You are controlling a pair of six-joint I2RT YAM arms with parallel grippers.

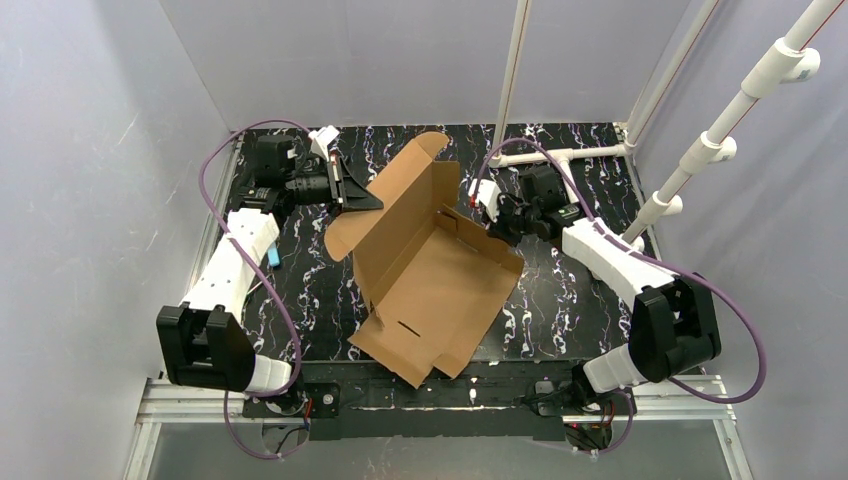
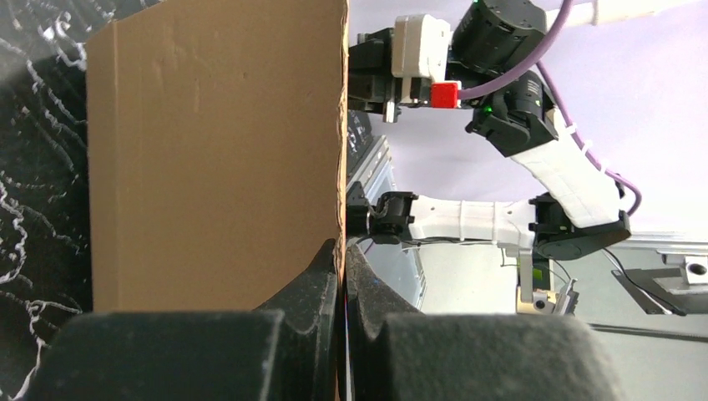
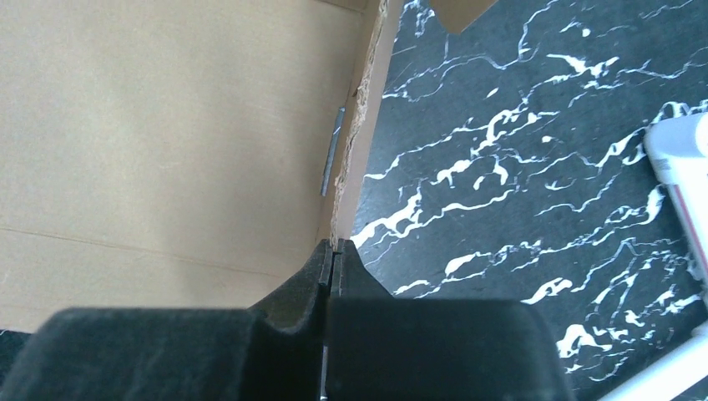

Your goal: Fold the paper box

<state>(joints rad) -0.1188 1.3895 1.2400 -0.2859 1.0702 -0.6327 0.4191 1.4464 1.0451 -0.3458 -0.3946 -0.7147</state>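
Note:
The paper box (image 1: 432,275) is a brown cardboard sheet lying partly folded in the middle of the black marbled mat, its long panels raised. At the box's far left, my left gripper (image 1: 368,200) is shut on the edge of an upright flap. In the left wrist view the flap (image 2: 217,159) stands on edge, with the gripper (image 2: 342,255) pinching its rim. My right gripper (image 1: 486,220) is shut on the box's far right wall. The right wrist view has that gripper (image 3: 331,248) clamped on the torn-looking cardboard edge (image 3: 355,142).
White pipe framing (image 1: 560,155) runs along the mat's back right, with a slanted pipe (image 1: 720,140) further right. Pale walls close in the left, back and right sides. The mat's front edge meets a metal rail (image 1: 430,400) by the arm bases.

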